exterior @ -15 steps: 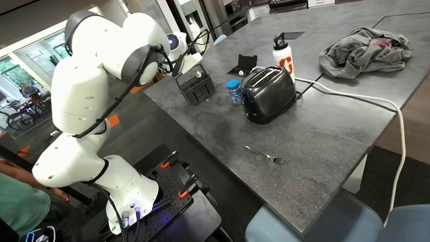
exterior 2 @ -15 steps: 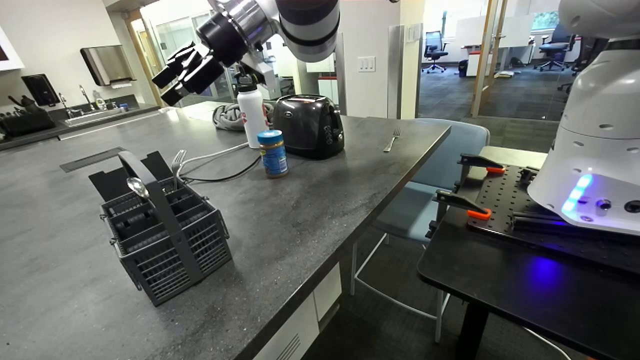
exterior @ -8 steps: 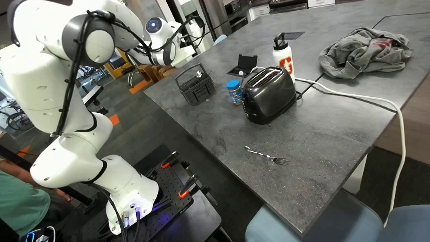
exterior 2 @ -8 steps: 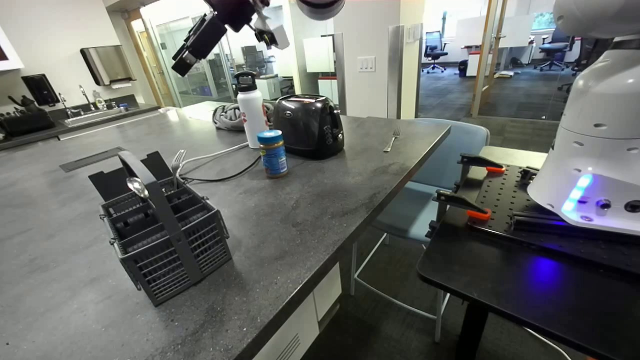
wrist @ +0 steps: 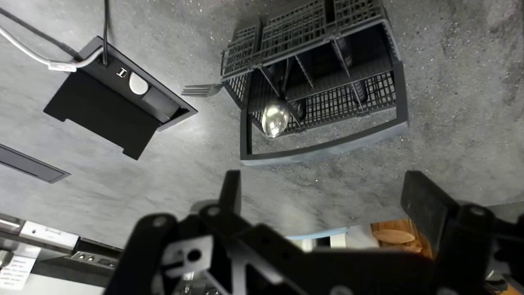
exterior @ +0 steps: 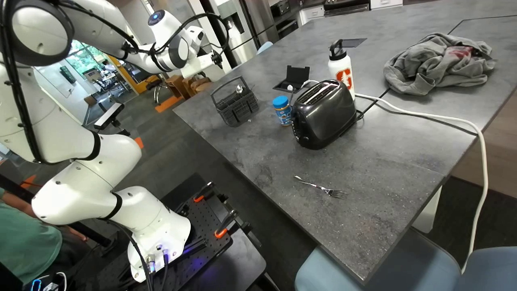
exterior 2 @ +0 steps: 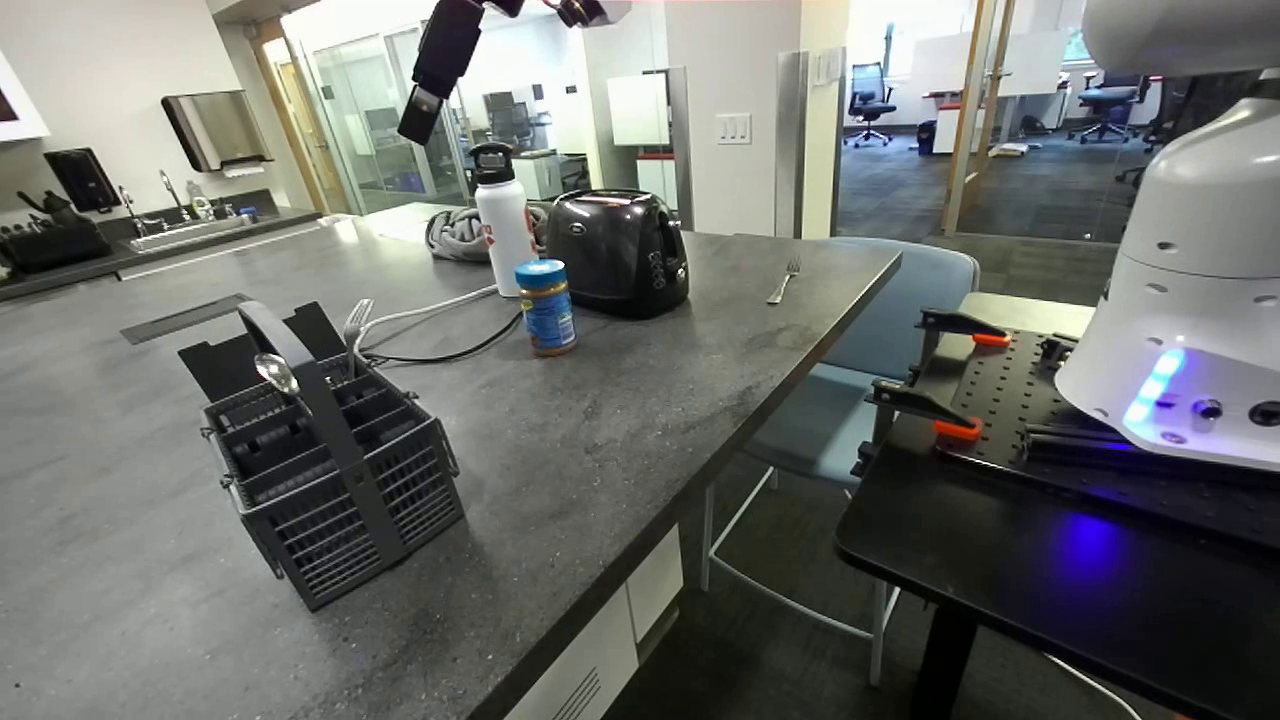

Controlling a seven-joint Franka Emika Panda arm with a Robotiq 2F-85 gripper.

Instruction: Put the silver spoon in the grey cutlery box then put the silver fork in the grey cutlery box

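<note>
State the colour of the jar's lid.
Blue; the lid shows best in an exterior view.

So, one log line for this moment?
spoon: in grey cutlery box, bowl up | one fork: in box | another fork: on table | hand: open, empty

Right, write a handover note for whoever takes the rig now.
Gripper: open, holding nothing.
Silver spoon: in the grey cutlery box, bowl up.
One silver fork: tines out past the box's end, handle apparently inside.
Another silver fork: lying on the table.
Done: spoon boxed.
Left: nothing if the first fork is the job's; I can't tell. Otherwise, box the second.
</note>
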